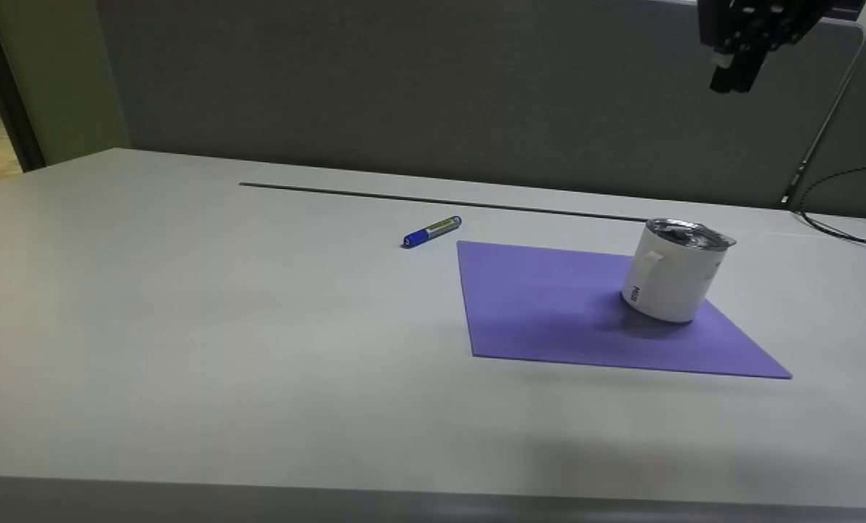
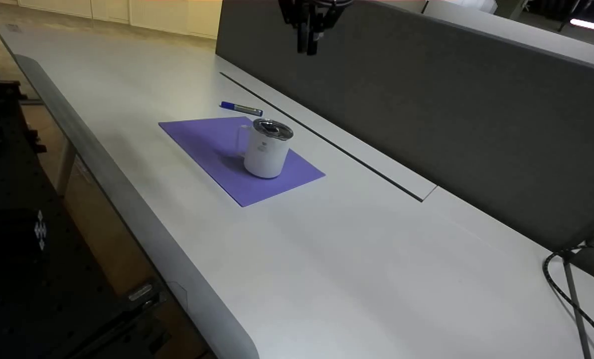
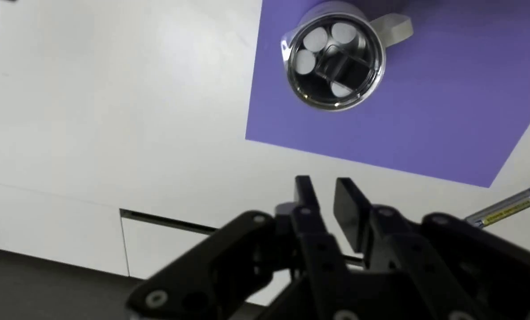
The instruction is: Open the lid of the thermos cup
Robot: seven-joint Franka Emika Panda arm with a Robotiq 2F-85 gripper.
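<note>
The thermos cup (image 1: 667,287) is a white mug with a side handle, standing upright on a purple sheet; it shows in both exterior views (image 2: 266,158). Its lid (image 1: 687,234) is on the cup's rim; it looks clear and shiny with a dark slider, also in an exterior view (image 2: 273,129). In the wrist view the lid (image 3: 336,62) is seen from above, with a small clear tab at its left edge and the handle at right. My gripper (image 3: 323,189) has a narrow gap between its fingers and nothing in it. It hangs well above the table, apart from the cup (image 2: 307,47).
The purple sheet (image 1: 535,312) lies flat on the white table. A blue-capped marker (image 1: 431,231) lies beside the sheet. A dark slot (image 2: 327,139) runs along the table near the grey partition (image 2: 451,99). A black cable (image 2: 561,279) lies at the table's far end.
</note>
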